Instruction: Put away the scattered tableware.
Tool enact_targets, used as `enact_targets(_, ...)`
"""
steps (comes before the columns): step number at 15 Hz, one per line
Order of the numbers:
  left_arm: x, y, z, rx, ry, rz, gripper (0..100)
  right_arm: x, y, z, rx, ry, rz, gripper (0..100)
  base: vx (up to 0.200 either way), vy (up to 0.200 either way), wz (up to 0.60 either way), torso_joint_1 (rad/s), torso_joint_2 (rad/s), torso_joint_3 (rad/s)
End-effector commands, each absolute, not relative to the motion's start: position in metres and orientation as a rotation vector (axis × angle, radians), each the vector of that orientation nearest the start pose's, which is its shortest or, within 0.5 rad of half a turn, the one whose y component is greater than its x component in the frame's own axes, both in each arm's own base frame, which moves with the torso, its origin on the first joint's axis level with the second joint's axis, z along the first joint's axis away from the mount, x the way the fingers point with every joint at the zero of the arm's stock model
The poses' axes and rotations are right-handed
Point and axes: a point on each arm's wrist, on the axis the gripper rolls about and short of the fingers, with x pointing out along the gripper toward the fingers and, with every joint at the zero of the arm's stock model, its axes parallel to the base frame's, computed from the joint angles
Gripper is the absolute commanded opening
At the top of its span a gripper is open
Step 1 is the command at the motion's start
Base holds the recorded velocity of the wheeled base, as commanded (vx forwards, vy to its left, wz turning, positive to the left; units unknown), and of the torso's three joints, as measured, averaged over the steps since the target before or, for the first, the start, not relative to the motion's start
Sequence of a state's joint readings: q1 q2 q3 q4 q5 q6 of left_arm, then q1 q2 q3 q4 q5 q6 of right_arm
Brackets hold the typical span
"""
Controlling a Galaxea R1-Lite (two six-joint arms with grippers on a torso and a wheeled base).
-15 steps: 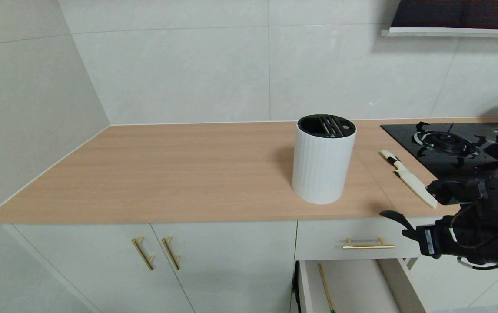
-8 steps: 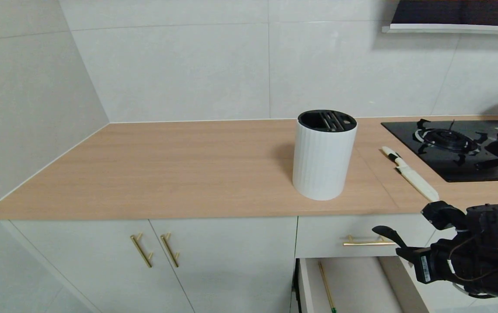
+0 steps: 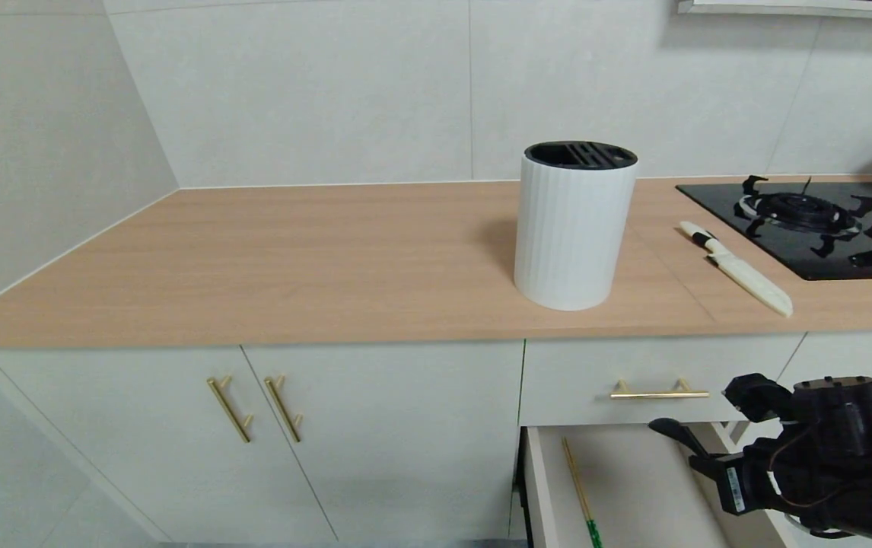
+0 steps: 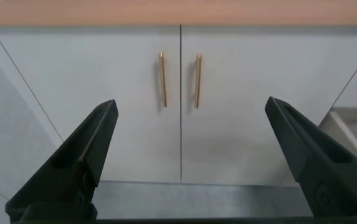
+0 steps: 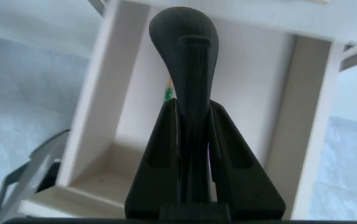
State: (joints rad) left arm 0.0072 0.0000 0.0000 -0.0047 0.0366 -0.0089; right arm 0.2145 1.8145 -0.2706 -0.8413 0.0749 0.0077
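Chopsticks step looks done: a wooden pair w/ green tips [image 3: 579, 495] lies in the open white drawer [image 3: 634, 495] below the tall white ribbed knife holder w/ black slotted top [image 3: 571, 228]. Still out: a cream-white knife w/ black band [image 3: 736, 266], flat on the wood counter [image 3: 291, 259] just right of the holder, not touching it.

Right gripper [image 3: 670, 428] hangs over the drawer, below-right of the holder, jaws closed on a black spoon. Left gripper [image 4: 190, 104] faces white cabinet doors [image 4: 128, 62] below-left of the holder, jaws wide, empty.

Next, prob.: right arm down with the spoon into the open drawer, then jaws opened to let it go there.

Watch: knife's near end is close to the counter's front edge, and the black gas hob [image 3: 801, 221] sits farther right of the holder. Room to move is above the knife and left of the holder.
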Motion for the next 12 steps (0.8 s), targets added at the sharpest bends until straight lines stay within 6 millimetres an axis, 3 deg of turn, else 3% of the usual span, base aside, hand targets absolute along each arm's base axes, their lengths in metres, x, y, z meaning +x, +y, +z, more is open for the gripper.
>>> enact_targets(1,-0.023,0.001,0.076,-0.009,-0.005,0.044,100,0.228,0.051,0.044,-0.047,0.728,0.264,0,0.0,0.0,0.0,-0.193,0.5,0.286)
enact_targets(12,-0.023,0.001,0.076,-0.009,-0.005,0.044,100,0.232,0.051,0.029,-0.058,0.722,0.233,0,0.0,0.0,0.0,-0.17,0.47,0.307)
